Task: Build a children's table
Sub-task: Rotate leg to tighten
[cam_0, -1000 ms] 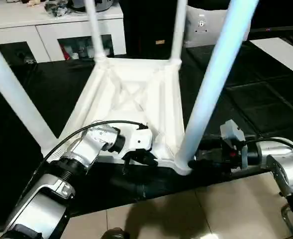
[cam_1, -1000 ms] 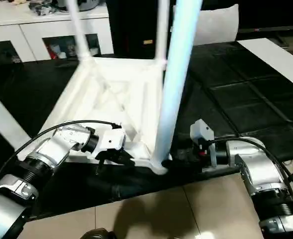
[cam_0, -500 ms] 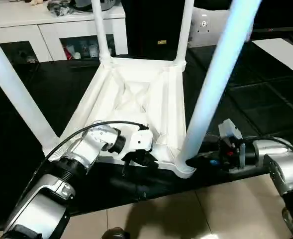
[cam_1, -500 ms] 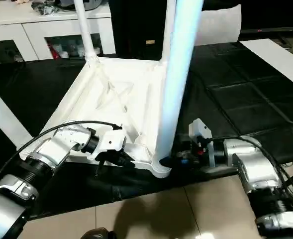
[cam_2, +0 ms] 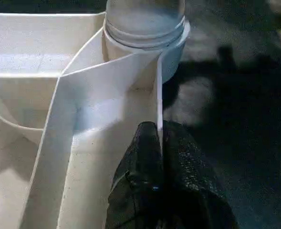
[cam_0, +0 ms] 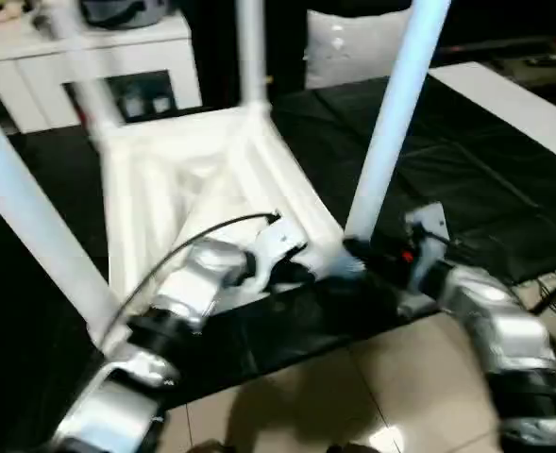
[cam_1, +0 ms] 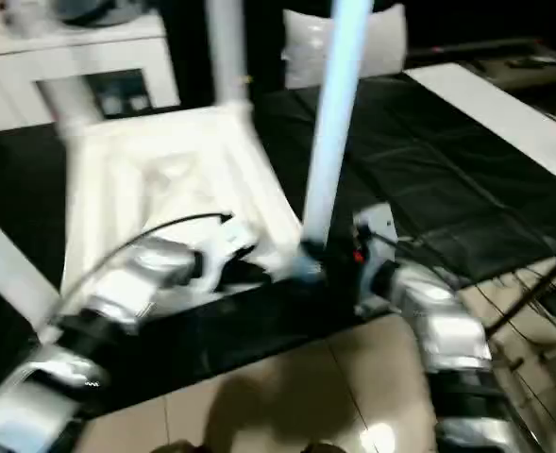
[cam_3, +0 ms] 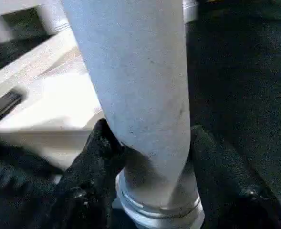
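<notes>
White plastic table (cam_0: 193, 179) sits upside down; left gripper (cam_2: 159, 138) pinches its rim wall tight, right gripper (cam_3: 150, 157) hugs a socketed leg (cam_3: 135, 81)

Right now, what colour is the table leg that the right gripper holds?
White; the leg shows best in the right wrist view.

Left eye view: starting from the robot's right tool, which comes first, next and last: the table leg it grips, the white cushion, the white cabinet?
1. Table leg: between the right tool's fingers, at the near corner.
2. White cushion: behind the table, at the back.
3. White cabinet: back left, across the upturned table top.
</notes>
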Tool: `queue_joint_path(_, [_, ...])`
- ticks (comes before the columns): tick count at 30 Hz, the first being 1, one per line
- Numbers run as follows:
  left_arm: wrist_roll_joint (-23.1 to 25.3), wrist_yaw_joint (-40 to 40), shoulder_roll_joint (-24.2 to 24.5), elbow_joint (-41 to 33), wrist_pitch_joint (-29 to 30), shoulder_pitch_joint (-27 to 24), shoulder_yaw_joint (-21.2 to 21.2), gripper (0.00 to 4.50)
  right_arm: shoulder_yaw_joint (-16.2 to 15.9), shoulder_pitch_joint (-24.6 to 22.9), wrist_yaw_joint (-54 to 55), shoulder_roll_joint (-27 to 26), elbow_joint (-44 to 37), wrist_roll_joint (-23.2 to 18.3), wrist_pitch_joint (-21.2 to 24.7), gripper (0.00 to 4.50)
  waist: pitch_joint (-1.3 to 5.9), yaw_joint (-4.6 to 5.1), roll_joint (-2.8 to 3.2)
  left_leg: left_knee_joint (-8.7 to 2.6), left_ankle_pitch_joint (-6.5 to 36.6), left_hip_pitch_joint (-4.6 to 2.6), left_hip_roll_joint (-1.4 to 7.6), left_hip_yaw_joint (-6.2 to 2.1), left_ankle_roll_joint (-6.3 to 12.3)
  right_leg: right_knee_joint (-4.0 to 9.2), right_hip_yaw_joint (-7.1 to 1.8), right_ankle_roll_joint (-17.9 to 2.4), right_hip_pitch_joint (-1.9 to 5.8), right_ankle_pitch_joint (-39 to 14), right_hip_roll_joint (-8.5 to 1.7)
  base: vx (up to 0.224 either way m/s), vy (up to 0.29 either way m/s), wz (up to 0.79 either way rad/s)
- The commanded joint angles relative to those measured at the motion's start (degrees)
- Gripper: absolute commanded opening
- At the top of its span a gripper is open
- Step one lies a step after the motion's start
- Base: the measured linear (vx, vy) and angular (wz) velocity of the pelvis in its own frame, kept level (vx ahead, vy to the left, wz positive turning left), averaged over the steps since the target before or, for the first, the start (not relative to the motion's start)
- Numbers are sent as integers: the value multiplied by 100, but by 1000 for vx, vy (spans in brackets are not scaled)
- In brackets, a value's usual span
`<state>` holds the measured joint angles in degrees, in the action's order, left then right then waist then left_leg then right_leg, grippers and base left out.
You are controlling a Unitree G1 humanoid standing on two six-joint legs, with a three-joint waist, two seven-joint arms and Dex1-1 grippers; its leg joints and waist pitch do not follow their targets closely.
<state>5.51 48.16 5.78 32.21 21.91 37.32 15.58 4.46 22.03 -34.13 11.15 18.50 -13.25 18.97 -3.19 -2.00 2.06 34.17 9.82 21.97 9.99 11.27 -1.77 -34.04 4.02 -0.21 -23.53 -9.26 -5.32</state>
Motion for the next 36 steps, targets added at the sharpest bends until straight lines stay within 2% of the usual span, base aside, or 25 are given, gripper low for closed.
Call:
queue_joint_path(1, [-154, 5, -287, -357, -14, 73, 98, 0, -66, 116, 378, -265, 142, 22, -76, 193, 398, -64, -120, -403, 1489, -70, 248, -168, 223, 545, -207, -936, 244, -2396, -359, 0, 0, 0])
queue_joint_path(2, [-76, -14, -304, -429, -1, 39, 179, 0, 48, 115, 473, -383, 109, -80, -68, 193, 413, -71, -102, -405, 1356, -60, 255, -166, 293, 517, -213, -984, 262, -2105, -341, 0, 0, 0])
queue_joint_path(3, [-52, -8, -307, -478, 10, 14, 217, 0, 104, 105, 488, -437, 65, -168, -42, 249, 418, -69, -101, -406, 1314, -55, 264, -164, 317, 504, -218, -1015, 265, -1979, -339, 0, 0, 0])
queue_joint_path(6, [60, 52, -181, -527, -182, -34, 326, 0, 54, 11, 275, -386, -158, -258, 13, 269, 439, -84, -80, -389, 1095, -52, 271, -152, 461, 438, -218, -1211, 286, -1351, -327, 0, 0, 0])
queue_joint_path(7, [69, 63, -162, -520, -209, -36, 332, 0, 42, -6, 218, -362, -179, -255, 11, 269, 439, -97, -66, -382, 1084, -59, 280, -148, 480, 436, -220, -1246, 278, -1304, -328, 0, 0, 0])
queue_joint_path(9, [88, 109, -78, -470, -331, -30, 348, 0, 2, -91, -68, -198, -261, -251, -65, 292, 445, -125, -76, -372, 1012, -50, 273, -145, 497, 423, -220, -1266, 297, -1210, -331, 0, 0, 0])
queue_joint_path(10, [89, 113, -57, -452, -367, -22, 354, 0, -3, -113, -146, -144, -281, -261, -93, 304, 445, -167, -65, -367, 998, -64, 279, -136, 521, 415, -225, -1271, 295, -1138, -330, 0, 0, 0])
queue_joint_path(13, [71, 256, 69, -411, -442, 8, 379, 0, 4, -218, -575, 178, -427, -379, -95, 333, 431, -208, -89, -378, 1044, -63, 283, -137, 512, 424, -221, -1255, 304, -1251, -339, 0, 0, 0])
queue_joint_path(16, [81, 447, 227, -359, -595, 23, 403, 0, 23, -315, -1075, 514, -583, -511, -25, 354, 408, -262, -81, -391, 1245, -81, 291, -139, 446, 468, -225, -1118, 288, -1663, -341, 0, 0, 0])
queue_joint_path(18, [98, 679, 382, -272, -787, 22, 471, 0, -26, -396, -1558, 841, -661, -576, 2, 371, 411, -301, -83, -396, 1298, -93, 297, -145, 424, 479, -227, -1060, 290, -1776, -345, 0, 0, 0])
queue_joint_path(19, [100, 766, 434, -233, -873, 27, 505, 0, -51, -420, -1710, 954, -681, -593, 14, 380, 406, -334, -81, -394, 1334, -113, 303, -137, 404, 486, -237, -1047, 266, -1805, -347, 0, 0, 0])
queue_joint_path(20, [72, 1114, 607, -153, -1123, 27, 588, 0, -120, -481, -2165, 1324, -742, -642, 149, 389, 402, -333, -99, -397, 1353, -106, 294, -141, 412, 494, -231, -1042, 271, -1841, -344, 0, 0, 0])
queue_joint_path(21, [76, 1273, 690, -116, -1290, 32, 634, 0, -158, -491, -2346, 1474, -736, -613, 130, 389, 405, -342, -101, -399, 1340, -89, 293, -154, 414, 478, -223, -1036, 299, -1843, -344, 0, 0, 0])
queue_joint_path(22, [61, 1600, 837, -78, -1512, 41, 713, 0, -233, -479, -2669, 1718, -690, -540, 27, 389, 404, -358, -137, -402, 1312, -85, 313, -151, 419, 467, -231, -1013, 294, -1847, -356, 0, 0, 0])
queue_joint_path(23, [54, 1719, 889, -71, -1537, 47, 740, 0, -261, -464, -2796, 1800, -665, -525, -10, 389, 405, -374, -114, -399, 1322, -96, 317, -146, 408, 457, -231, -1041, 280, -1843, -356, 0, 0, 0])
queue_joint_path(24, [44, 1776, 911, -57, -1535, 60, 752, 0, -280, -448, -2864, 1846, -646, -536, -22, 389, 396, -368, -127, -399, 1336, -96, 319, -139, 408, 461, -236, -1060, 271, -1849, -359, 0, 0, 0])
queue_joint_path(29, [124, 2441, 1213, 53, -2220, 76, 1074, 0, -475, -262, -3477, 2124, -264, -383, -632, 389, 400, -416, -113, -397, 1460, -127, 331, -141, 328, 473, -236, -1098, 252, -2001, -381, 0, 0, 0])
queue_joint_path(31, [98, 2556, 1231, 38, -2212, 80, 1104, 0, -543, -257, -3652, 2177, -253, -403, -661, 389, 406, -469, -97, -395, 1412, -152, 354, -124, 341, 439, -246, -1221, 242, -1755, -368, 0, 0, 0])
queue_joint_path(32, [72, 2654, 1234, 58, -2290, 100, 1113, 0, -623, -253, -3835, 2228, -281, -441, -626, 373, 412, -480, -123, -391, 1372, -141, 348, -120, 369, 420, -242, -1262, 257, -1662, -366, 0, 0, 0])
queue_joint_path(33, [44, 2756, 1240, 73, -2348, 124, 1123, 0, -717, -245, -4012, 2271, -306, -458, -598, 373, 412, -480, -123, -391, 1372, -141, 348, -120, 369, 420, -242, -1262, 257, -1662, -366, 0, 0, 0])
queue_joint_path(35, [2, 2961, 1251, 133, -2529, 176, 1147, 0, -915, -194, -4295, 2315, -250, -398, -636, 362, 420, -520, -86, -382, 1300, -121, 349, -130, 415, 408, -238, -1260, 274, -1644, -379, 0, 0, 0])
queue_joint_path(36, [-1, 3020, 1255, 152, -2578, 197, 1164, 0, -977, -156, -4340, 2299, -174, -338, -723, 351, 423, -531, -97, -380, 1284, -121, 349, -129, 420, 413, -237, -1259, 273, -1639, -382, 0, 0, 0])
